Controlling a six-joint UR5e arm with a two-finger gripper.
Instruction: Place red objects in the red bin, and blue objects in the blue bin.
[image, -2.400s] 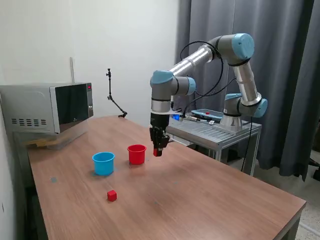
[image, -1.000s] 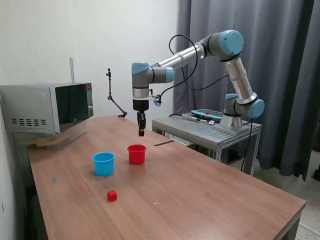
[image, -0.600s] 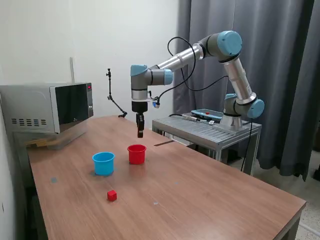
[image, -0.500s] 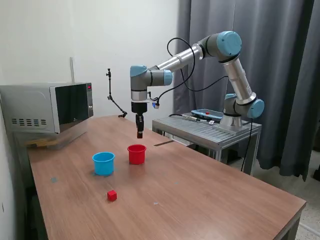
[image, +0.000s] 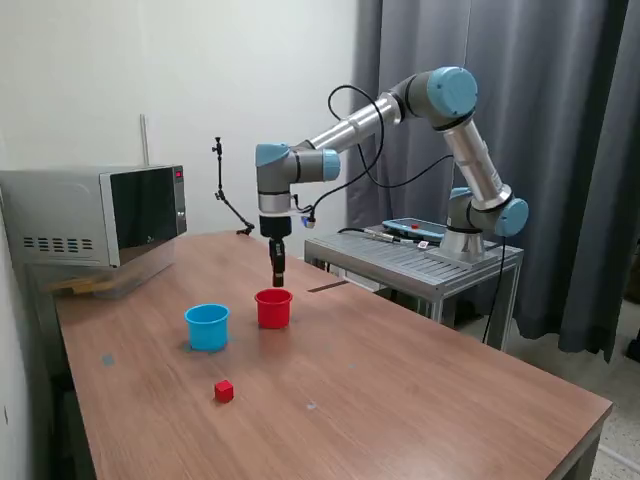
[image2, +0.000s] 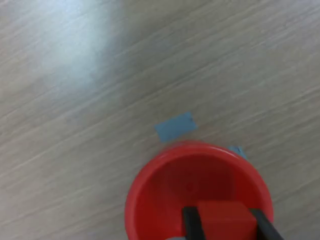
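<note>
Above the red cup (image2: 197, 192) on the desk (image: 400, 390), the claw (image2: 224, 225) pinches a red cube (image2: 222, 220), seemingly centred so a release drops it inside.

It looked like a robotics lab: a UR5e arm (image: 400, 105) stood on a metal stand (image: 420, 262) beside a wooden worktop (image: 400, 390), with a microwave (image: 95, 215) and grey curtains (image: 560, 150) behind.

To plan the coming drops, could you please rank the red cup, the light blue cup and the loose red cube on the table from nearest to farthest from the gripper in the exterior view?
1. Red cup, right below the gripper.
2. Light blue cup, on the exterior view's left of the red cup.
3. Loose red cube, on the table nearer the camera.
</note>
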